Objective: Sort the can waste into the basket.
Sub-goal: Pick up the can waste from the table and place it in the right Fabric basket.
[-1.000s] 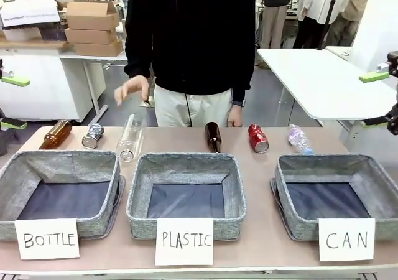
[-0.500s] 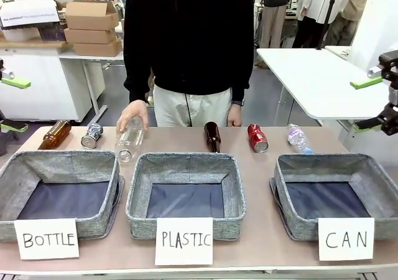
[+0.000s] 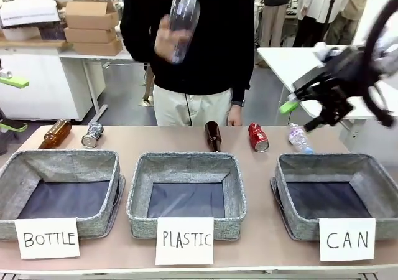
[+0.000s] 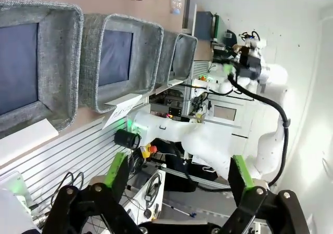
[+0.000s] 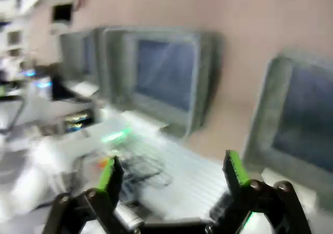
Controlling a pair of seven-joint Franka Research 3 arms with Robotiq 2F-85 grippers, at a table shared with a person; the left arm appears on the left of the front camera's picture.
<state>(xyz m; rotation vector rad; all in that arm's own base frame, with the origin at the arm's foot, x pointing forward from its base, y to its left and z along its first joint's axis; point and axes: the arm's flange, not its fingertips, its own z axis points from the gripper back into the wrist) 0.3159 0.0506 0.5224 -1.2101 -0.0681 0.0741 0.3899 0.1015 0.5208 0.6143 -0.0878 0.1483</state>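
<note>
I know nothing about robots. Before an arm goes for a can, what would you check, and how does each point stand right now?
1. Right gripper open and empty: ok, jaws apart, nothing between.
2. Shiny red metal can free to grab: ok, lying on the table apart from the brown glass bottle.
3. Grey woven basket signed CAN has room: ok, nothing in it.
4. Person's hands away from that can: cannot tell; one hand holds a clear plastic bottle high, the other hand hangs at the far table edge near it.
5. Right wrist picture sharp: not ok, blurred.
</note>
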